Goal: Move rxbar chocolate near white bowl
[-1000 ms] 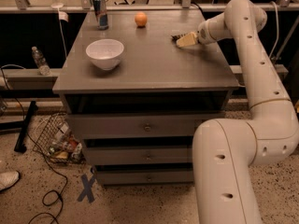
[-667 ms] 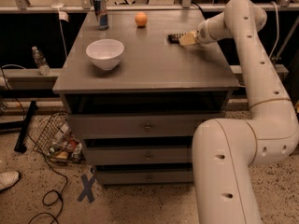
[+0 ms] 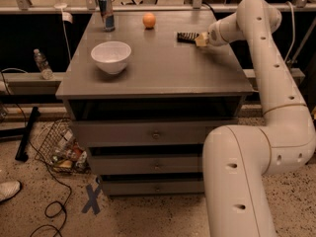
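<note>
The rxbar chocolate (image 3: 185,36) is a small dark flat bar at the back right of the grey tabletop. My gripper (image 3: 200,39) is at the bar's right end and shut on it, with the bar sticking out to the left just above the surface. The white bowl (image 3: 111,56) stands at the front left of the tabletop, well away from the bar and gripper.
A tall blue-silver can (image 3: 105,14) stands at the back left, and an orange fruit (image 3: 149,20) lies at the back centre, just left of the bar. The grey drawer cabinet (image 3: 153,83) carries them all. A wire basket (image 3: 61,147) and cables lie on the floor at left.
The gripper has shut without moving from its place. The dark bar, in view beside the fingers before, still shows at their left tip.
</note>
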You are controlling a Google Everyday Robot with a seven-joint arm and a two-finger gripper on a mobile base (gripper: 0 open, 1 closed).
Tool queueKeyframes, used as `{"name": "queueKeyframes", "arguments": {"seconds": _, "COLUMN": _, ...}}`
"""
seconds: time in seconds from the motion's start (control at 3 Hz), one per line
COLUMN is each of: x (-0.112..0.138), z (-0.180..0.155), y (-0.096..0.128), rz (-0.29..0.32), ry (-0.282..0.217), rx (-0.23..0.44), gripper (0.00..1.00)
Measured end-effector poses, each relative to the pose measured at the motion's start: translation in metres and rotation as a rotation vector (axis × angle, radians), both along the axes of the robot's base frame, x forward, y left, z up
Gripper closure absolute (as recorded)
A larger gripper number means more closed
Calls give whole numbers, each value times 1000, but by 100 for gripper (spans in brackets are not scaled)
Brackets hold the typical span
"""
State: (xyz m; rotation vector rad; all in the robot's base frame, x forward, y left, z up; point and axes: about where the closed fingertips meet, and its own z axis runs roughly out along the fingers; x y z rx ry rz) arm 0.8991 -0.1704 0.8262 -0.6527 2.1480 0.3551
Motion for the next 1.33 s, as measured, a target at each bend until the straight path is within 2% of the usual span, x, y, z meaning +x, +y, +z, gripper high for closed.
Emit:
{"name": "queueKeyframes", "arguments": {"seconds": 0.67, "x": -1, "z": 0, "y": 0, "rz": 0, "ry": 0, "rx": 0, "gripper": 100}}
{"name": "queueKeyframes", "arguments": {"seconds": 1.33, "x": -22, "z": 88, "y": 60, "rz": 218, "ry": -167, "rx": -76, "gripper": 100}}
